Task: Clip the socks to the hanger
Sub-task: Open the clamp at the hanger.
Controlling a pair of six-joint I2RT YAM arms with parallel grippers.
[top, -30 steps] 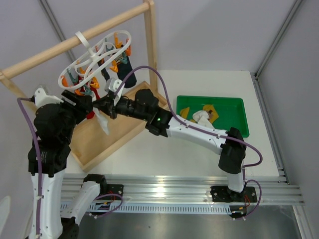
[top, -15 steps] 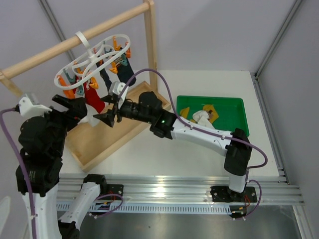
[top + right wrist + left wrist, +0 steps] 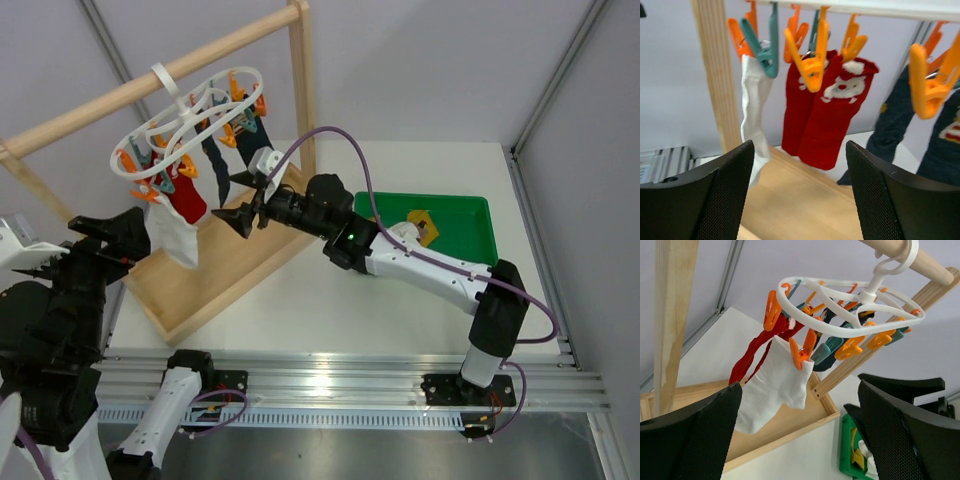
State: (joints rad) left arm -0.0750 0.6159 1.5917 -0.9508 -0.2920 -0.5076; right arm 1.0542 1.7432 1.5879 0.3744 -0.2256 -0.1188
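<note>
The green bin (image 3: 465,240) on the right of the table holds a white sock (image 3: 403,233) and a mustard-yellow sock (image 3: 420,218), lying loose together; the right arm crosses the bin's near left corner and hides part of it. The wooden rack (image 3: 300,90) stands on its tray base (image 3: 230,280).

The hanger (image 3: 183,122) hangs by its white hook from the rack's bar, with its looped frame roughly level and orange and teal pegs pointing down. One white sock (image 3: 170,235) is clipped at its top edge on the hanger's left side. Its long axis runs straight down, with the foot end over the tray base. It is plain, limp and slightly creased. Red socks (image 3: 188,200) hang just beside it, and navy socks (image 3: 245,140) hang farther right.

The left gripper (image 3: 130,240) is spread wide and holds nothing, left of the hanging sock and apart from it. The right gripper (image 3: 235,200) also gapes empty, below the pegs and facing the clipped socks.
</note>
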